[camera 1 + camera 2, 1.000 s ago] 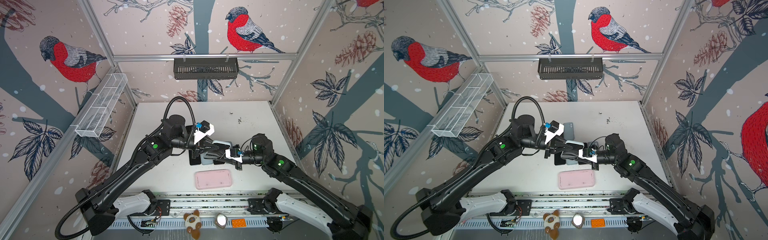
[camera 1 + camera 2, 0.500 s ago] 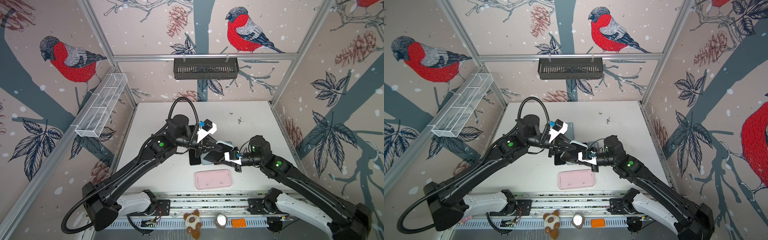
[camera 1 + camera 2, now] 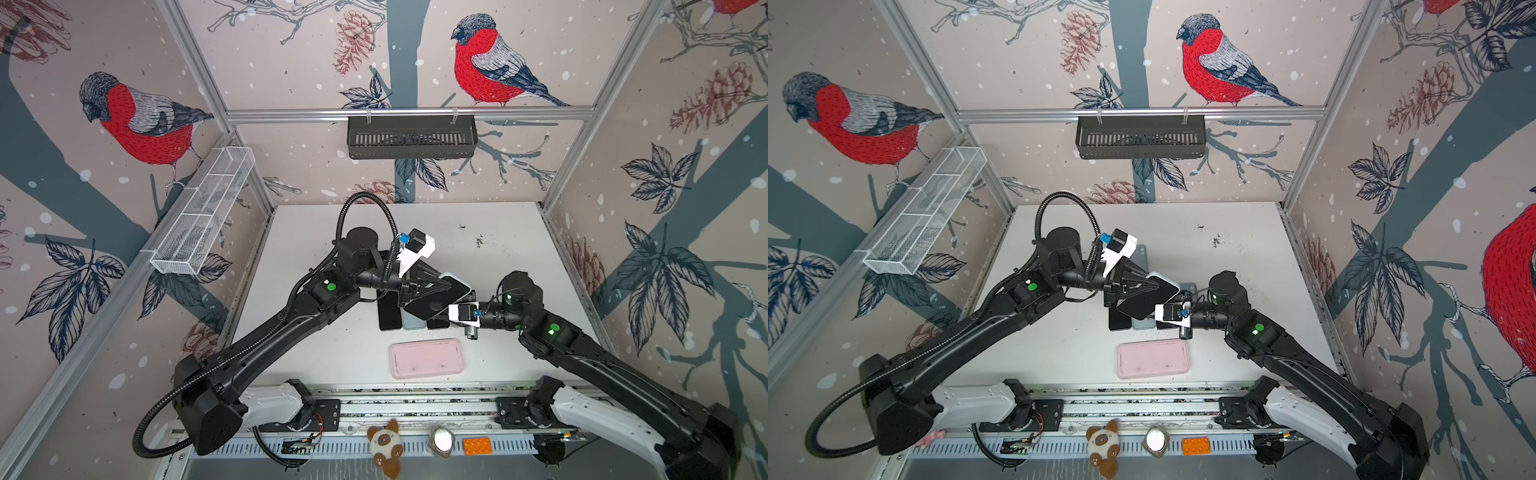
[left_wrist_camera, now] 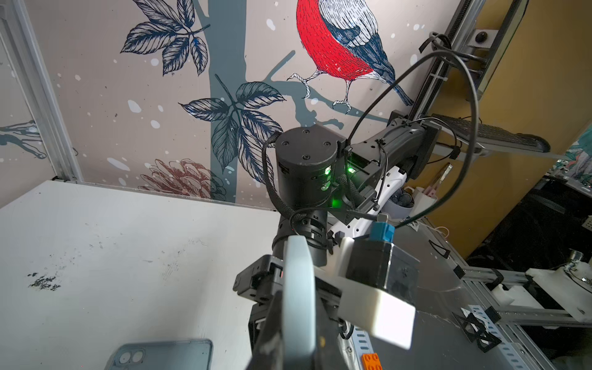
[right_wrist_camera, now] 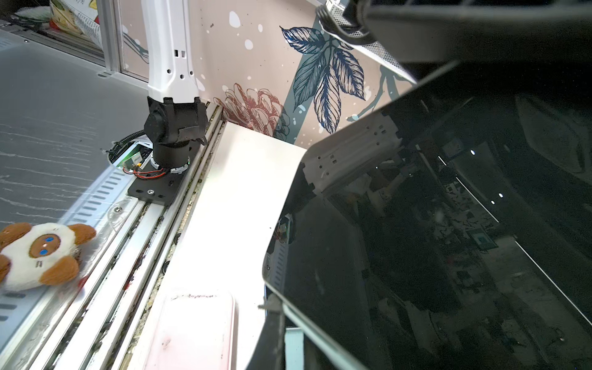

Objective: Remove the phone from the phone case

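Note:
The phone [image 3: 434, 299] hangs tilted above the middle of the table, its black screen up, in a pale blue-grey phone case [image 3: 456, 277] whose rim shows round it. My left gripper [image 3: 445, 286] is shut on the case's far side; in the left wrist view the case's edge [image 4: 296, 288] stands between its fingers. From the right, my right gripper [image 3: 445, 308] is shut on the near corner. In the right wrist view the screen [image 5: 432, 240] fills the right half of the picture, with one finger [image 5: 272, 320] under the rim. In both top views it is the same phone [image 3: 1144, 302].
Under the held phone lie a black phone [image 3: 388, 313] and a light blue one [image 3: 413, 323]. A grey-blue case [image 4: 163, 354] lies on the table. A pink case [image 3: 427, 358] lies near the front edge. A plush toy [image 3: 388, 444] and an orange brick [image 3: 478, 446] sit on the front rail.
The left arm's elbow has swung to the right and the held phone has turned a little with it. Both grippers have kept their hold.

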Motion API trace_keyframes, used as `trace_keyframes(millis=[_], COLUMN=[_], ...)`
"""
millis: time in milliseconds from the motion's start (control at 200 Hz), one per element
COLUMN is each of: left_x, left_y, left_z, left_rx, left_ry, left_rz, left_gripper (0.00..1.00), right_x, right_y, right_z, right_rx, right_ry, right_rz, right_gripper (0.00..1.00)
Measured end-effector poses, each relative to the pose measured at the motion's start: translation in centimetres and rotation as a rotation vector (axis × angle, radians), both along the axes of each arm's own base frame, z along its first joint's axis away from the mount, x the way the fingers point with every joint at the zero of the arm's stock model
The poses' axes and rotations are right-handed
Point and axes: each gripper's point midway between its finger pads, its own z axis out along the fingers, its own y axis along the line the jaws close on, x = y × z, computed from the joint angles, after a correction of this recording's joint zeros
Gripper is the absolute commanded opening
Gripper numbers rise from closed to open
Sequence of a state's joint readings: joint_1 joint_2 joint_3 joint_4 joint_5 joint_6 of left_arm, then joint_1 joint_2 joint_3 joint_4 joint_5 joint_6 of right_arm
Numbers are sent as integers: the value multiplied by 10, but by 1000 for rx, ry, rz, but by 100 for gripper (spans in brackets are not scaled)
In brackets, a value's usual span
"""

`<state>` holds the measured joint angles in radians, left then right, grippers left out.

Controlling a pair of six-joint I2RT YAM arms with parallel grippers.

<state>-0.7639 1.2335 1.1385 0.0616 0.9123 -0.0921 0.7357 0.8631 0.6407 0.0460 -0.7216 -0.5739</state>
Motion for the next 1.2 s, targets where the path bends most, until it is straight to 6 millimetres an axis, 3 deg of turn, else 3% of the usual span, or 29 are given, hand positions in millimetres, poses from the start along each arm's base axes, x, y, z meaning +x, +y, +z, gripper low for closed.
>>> trace_keyframes(millis=[230,320,515,600,645,730,795,986,1096,1201], left_x=[-1,2,14,28,33,42,54,85,93,84], left_y=[3,4,24,35,40,51,61,85,96,102], left_z=[5,1,-4,3,8,18,21,-11,-29,-22], left_rx=[-12,-10,-54,-102,-133,-196,-259,-418,-507,-600], left_ry=[19,33,114,146,165,231,306,666,825,889], left_rz=[10,32,126,230,278,367,454,641,714,710], left_gripper=[0,0,0,0,0,0,0,0,0,0], right_x=[3,8,26,25,24,27,33,44,35,25], right_y=[-1,-3,-15,-28,-36,-50,-60,-70,-59,-50], right_z=[9,15,34,29,25,19,25,62,53,35], right_rx=[65,94,211,283,327,409,479,659,668,660], right_ry=[-35,-25,-5,45,83,181,270,601,791,937], right_rz=[-20,-49,-194,-255,-285,-362,-420,-456,-384,-328], right_gripper=[0,6,35,54,58,61,62,62,62,62])
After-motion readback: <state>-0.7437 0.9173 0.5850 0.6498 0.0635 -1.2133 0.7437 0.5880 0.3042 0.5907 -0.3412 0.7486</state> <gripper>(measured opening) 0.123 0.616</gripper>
